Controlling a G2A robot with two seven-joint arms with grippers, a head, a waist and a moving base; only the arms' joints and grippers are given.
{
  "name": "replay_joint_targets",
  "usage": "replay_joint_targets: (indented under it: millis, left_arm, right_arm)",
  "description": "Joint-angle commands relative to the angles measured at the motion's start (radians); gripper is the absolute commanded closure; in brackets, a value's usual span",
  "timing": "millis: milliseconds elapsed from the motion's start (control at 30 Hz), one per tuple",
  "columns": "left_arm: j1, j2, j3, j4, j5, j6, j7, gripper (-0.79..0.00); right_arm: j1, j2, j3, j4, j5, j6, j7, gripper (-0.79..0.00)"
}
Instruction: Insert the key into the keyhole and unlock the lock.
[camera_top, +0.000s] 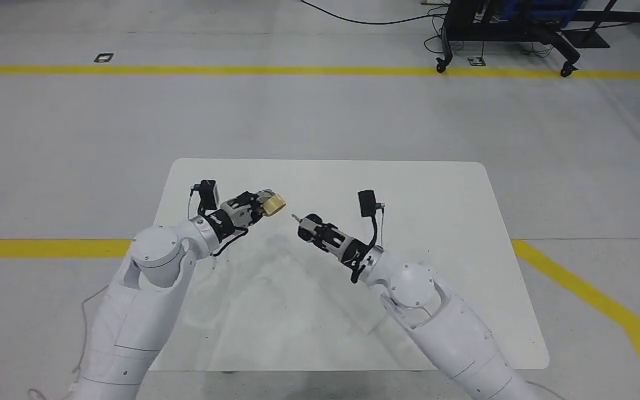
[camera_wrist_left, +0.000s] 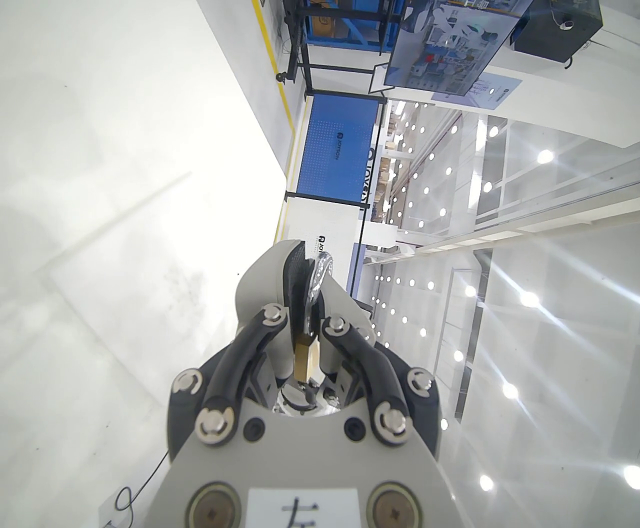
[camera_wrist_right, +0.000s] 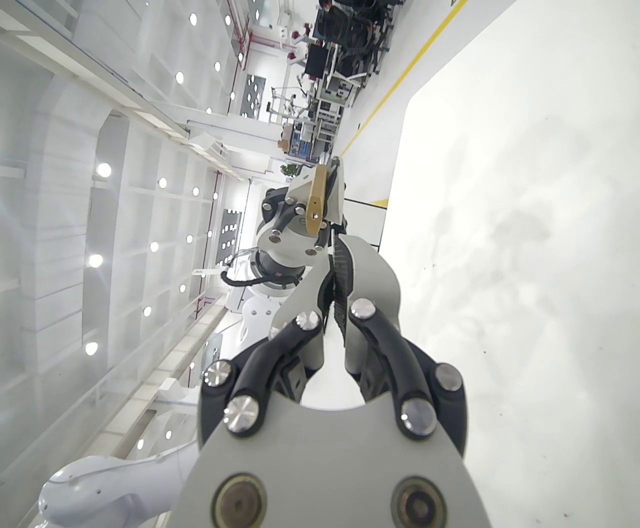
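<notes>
Over the middle of the white table (camera_top: 430, 180), my left gripper (camera_top: 263, 204) is shut on a small brass padlock (camera_top: 274, 205). In the left wrist view the lock's brass body (camera_wrist_left: 306, 357) sits deep between the fingers (camera_wrist_left: 280, 285), and its silver shackle (camera_wrist_left: 320, 275) points out past the tips. Just to the right, my right gripper (camera_top: 307, 224) is shut on the key (camera_top: 296, 216), whose thin tip points at the lock across a small gap. The right wrist view has the right gripper (camera_wrist_right: 340, 250) with its pads together, hiding the key. Beyond it the padlock (camera_wrist_right: 316, 200) faces it, keyhole end toward the camera.
Both grippers hover above the table. Yellow floor lines (camera_top: 300, 70) run behind and beside the table. A black wheeled frame (camera_top: 510, 30) stands far back on the right.
</notes>
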Motion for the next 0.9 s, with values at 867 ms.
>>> replay_joint_targets:
  millis: [867]
  left_arm:
    - [0.014,0.003,0.013,-0.02,0.009,-0.016,0.016,0.0]
  right_arm:
    - [0.01,-0.049,-0.06,0.03,-0.025,-0.011,-0.147,0.0]
